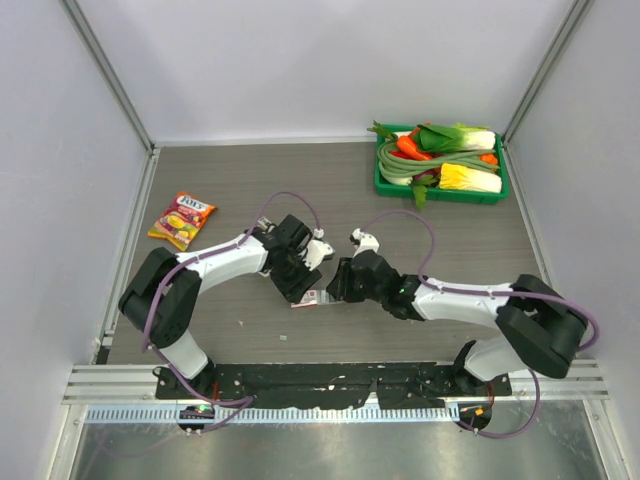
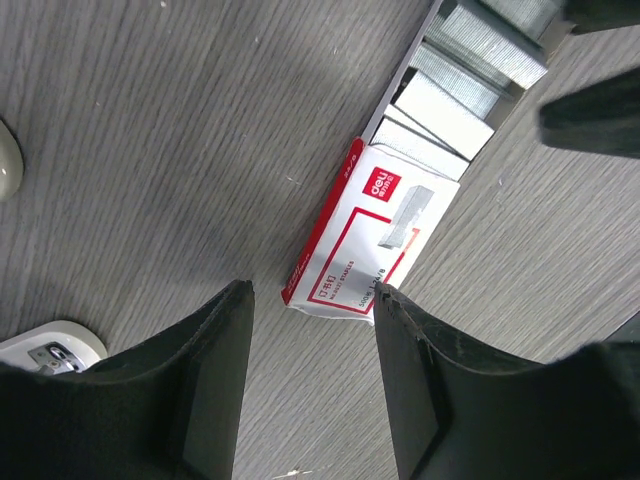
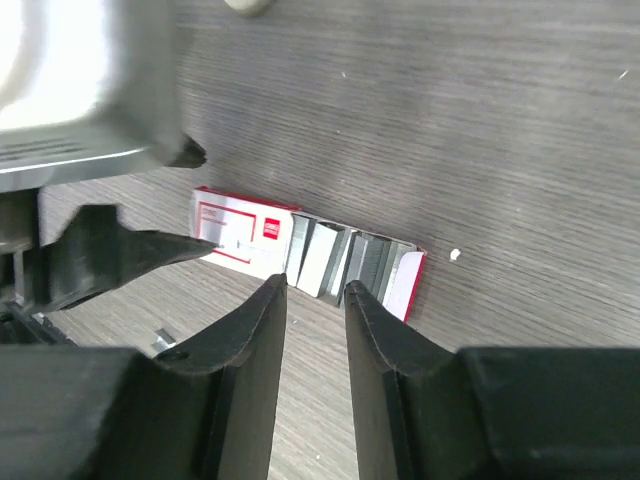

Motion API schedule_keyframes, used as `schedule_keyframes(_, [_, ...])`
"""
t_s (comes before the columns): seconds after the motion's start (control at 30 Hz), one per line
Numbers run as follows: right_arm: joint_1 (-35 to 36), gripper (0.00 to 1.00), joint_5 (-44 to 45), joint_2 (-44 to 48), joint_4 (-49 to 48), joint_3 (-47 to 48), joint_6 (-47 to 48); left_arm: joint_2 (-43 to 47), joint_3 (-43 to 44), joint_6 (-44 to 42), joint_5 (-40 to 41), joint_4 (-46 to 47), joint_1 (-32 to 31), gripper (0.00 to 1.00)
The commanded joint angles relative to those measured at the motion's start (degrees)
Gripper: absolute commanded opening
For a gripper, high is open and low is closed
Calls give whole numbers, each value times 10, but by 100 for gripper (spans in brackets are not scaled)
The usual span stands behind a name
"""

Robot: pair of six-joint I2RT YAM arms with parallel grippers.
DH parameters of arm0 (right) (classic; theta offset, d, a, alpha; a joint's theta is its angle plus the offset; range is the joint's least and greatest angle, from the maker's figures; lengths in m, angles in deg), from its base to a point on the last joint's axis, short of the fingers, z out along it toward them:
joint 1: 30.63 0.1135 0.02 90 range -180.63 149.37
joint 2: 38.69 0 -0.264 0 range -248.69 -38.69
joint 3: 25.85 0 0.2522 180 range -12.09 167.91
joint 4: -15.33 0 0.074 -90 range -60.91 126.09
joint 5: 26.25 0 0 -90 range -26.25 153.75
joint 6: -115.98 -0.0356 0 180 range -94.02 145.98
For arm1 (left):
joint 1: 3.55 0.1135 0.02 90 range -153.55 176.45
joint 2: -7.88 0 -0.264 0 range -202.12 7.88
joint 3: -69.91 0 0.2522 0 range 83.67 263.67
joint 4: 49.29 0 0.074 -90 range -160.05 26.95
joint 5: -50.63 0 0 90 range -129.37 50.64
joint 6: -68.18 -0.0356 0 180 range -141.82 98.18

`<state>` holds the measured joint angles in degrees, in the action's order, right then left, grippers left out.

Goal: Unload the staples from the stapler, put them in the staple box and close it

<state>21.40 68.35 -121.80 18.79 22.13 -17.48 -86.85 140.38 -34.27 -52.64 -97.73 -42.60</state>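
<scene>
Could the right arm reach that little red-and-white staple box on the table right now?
Probably yes. The staple box lies open just ahead of the right gripper, whose jaws stand parted, with only bare table between. The left gripper hovers at the box's printed end, so space is tight.

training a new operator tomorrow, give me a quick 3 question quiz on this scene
1. True or false: the staple box lies fully closed on the table.
2. What fills the green tray at the far right? A) vegetables B) hand tools C) cups
3. Fill in: the snack packet lies on the robot's ____ side.

Key
1. False: its inner tray is slid out, showing staple strips.
2. A
3. left
</scene>
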Motion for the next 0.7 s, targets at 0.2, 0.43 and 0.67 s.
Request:
schedule_keyframes(0.2, [-9,36,69,126,87,13,37,40,46,-9,-16,-38,-1,65])
schedule_keyframes(0.43, [-34,37,41,98,78,-13,27,36,46,-31,-60,-59,-2,69])
schedule_keyframes(0.67, [-47,36,3,57,54,-20,29,16,34,-69,-33,-45,-22,69])
